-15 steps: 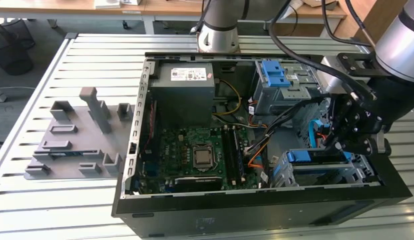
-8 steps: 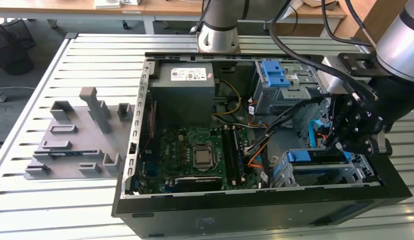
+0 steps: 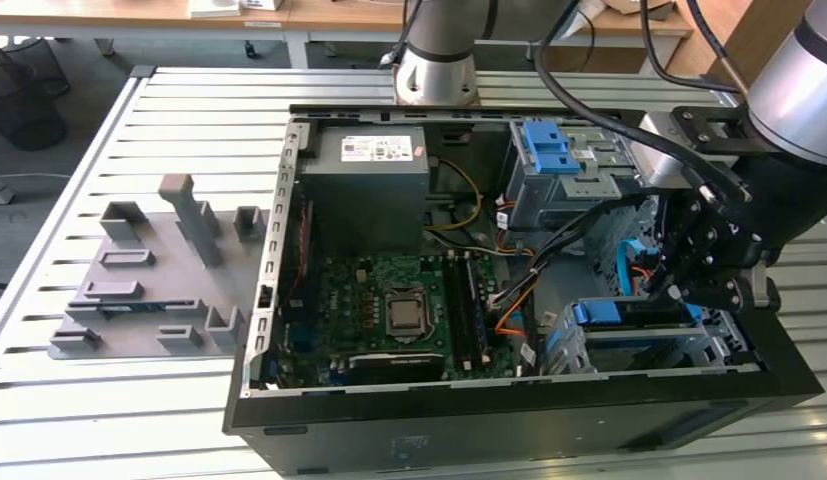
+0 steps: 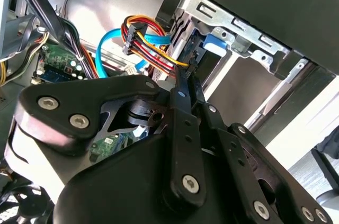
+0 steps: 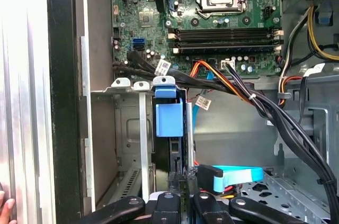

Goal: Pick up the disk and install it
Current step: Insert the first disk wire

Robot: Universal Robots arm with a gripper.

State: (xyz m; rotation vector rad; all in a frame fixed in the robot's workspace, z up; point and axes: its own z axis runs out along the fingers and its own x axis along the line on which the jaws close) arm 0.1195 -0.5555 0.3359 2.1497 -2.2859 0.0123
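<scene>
Black steel computer case [image 3: 520, 425] lies open on a slatted metal table [image 3: 186, 100], side panel off, interior facing up. Gripper [image 3: 691, 290] hangs inside the case at the exterior view's right, just above the lower drive cage [image 3: 713, 345].

Disk [image 5: 170, 121] sits upright in that cage, its blue plastic carrier end showing between the grey cage walls in the first wrist view; in the exterior view the blue rail [image 3: 627, 312] lies along the cage top. The disk looks seated in the bay, though how deep cannot be told.

Jaws stand narrow, the black fingers [image 4: 186, 94] nearly together, nothing between them that can be made out. In the first wrist view the fingertips [image 5: 180, 179] sit just beside the disk's lower edge.

Room is tight. A bundle of black cables [image 5: 265, 113] crosses close over the cage top, and red, yellow and orange power wires [image 4: 151, 41] with a light-blue ribbon cable [image 5: 238, 173] lie near the fingers. Case wall [image 5: 66, 102] bounds the cage on one side; an open bare-metal floor lies on the other.

Green motherboard [image 3: 386, 310] fills the case middle, CPU socket [image 3: 406, 312] exposed. Grey power-supply box [image 3: 366, 170] sits in the far corner; an upper cage with blue latch [image 3: 547, 150] stands beside it. A grey fixture plate [image 3: 153, 270] rests on the table at the exterior view's left, well apart.
</scene>
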